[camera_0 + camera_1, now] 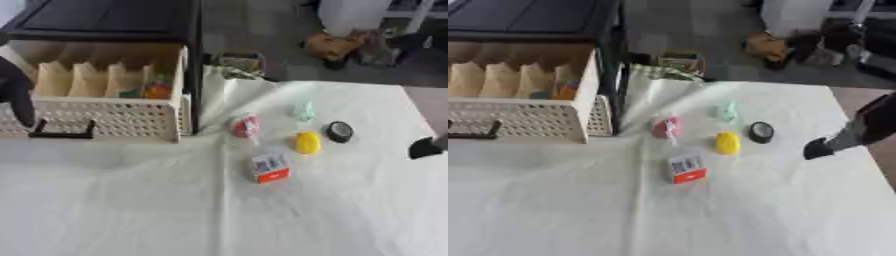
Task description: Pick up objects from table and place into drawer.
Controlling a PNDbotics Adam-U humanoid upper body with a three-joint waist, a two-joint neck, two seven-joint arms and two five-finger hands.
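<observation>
The cream drawer stands pulled open at the left, with a black handle on its perforated front. Colourful items lie inside by the dividers. On the white cloth lie a red-pink packet, a pale green piece, a yellow object, a black round object and a white-and-red box. My left hand hangs over the drawer's left front corner, fingers pointing sideways, holding nothing. My right hand hovers just right of the black round object, apart from it.
A dark cabinet top sits above the drawer. Beyond the table's far edge, boxes and clutter lie on the floor. The white cloth stretches wide toward the front.
</observation>
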